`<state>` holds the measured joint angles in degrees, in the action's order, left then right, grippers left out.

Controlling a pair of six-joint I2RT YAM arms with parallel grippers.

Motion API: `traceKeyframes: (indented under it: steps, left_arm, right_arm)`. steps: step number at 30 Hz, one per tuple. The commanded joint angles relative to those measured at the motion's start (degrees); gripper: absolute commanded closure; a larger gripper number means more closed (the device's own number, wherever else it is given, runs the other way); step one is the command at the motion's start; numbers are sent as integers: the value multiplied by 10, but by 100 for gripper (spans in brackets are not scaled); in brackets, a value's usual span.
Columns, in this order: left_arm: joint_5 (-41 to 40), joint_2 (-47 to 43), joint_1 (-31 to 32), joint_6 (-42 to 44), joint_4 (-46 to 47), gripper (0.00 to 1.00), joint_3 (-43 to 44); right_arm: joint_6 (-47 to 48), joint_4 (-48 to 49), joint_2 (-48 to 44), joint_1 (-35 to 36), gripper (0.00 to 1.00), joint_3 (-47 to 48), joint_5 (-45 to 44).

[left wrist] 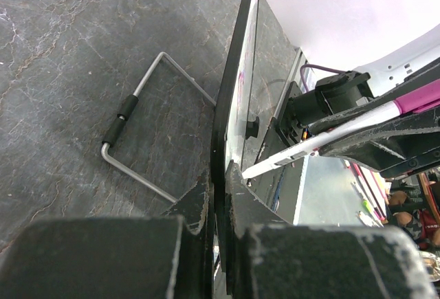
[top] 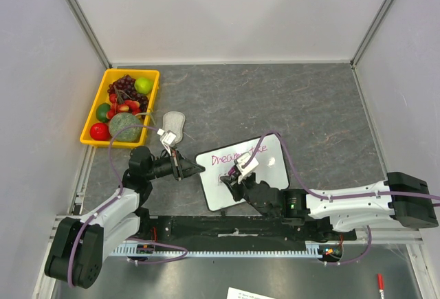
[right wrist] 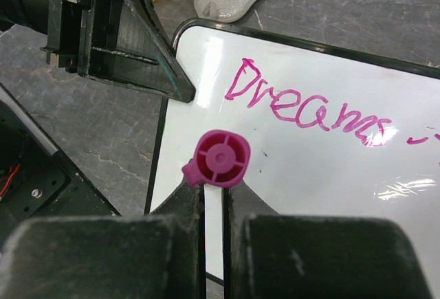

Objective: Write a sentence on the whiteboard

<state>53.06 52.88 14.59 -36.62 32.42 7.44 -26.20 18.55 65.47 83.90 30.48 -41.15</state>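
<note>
The whiteboard [top: 273, 170] stands tilted on the grey table in front of the arms. The sentence [top: 225, 158] begins with "Dreams" in magenta; only its first line shows, and it is also in the right wrist view [right wrist: 309, 110]. My left gripper [top: 194, 168] is shut on the board's black left frame [left wrist: 232, 100], which I see edge-on between its fingers [left wrist: 218, 175]. My right gripper [top: 237, 175] is shut on a marker with a magenta end cap [right wrist: 221, 158], held over the board's lower left below the writing. The marker's white barrel [left wrist: 309, 148] points at the board face.
A yellow basket [top: 120, 106] of fruit sits at the far left. A grey oval eraser pad [top: 174, 124] lies beside it, just beyond the left gripper. The board's wire stand [left wrist: 137, 134] rests on the table behind it. A red marker [top: 379, 282] lies below the table's front edge.
</note>
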Motion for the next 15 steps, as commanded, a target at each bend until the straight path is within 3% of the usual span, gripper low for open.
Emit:
traceKeyframes:
  steps: [1, 9, 15]
  left_arm:
    - [-13, -3, 1, 45, 0, 98, 3]
    - [-12, -1, 1, 45, 2, 98, 3]
    - [-12, -1, 1, 45, 1, 98, 3]
  right_arm:
    - [-10, -4, -10, 1, 100, -5, 23]
    - [8, 42, -47, 3, 100, 7, 49]
    - [33, 31, -13, 2, 100, 42, 27]
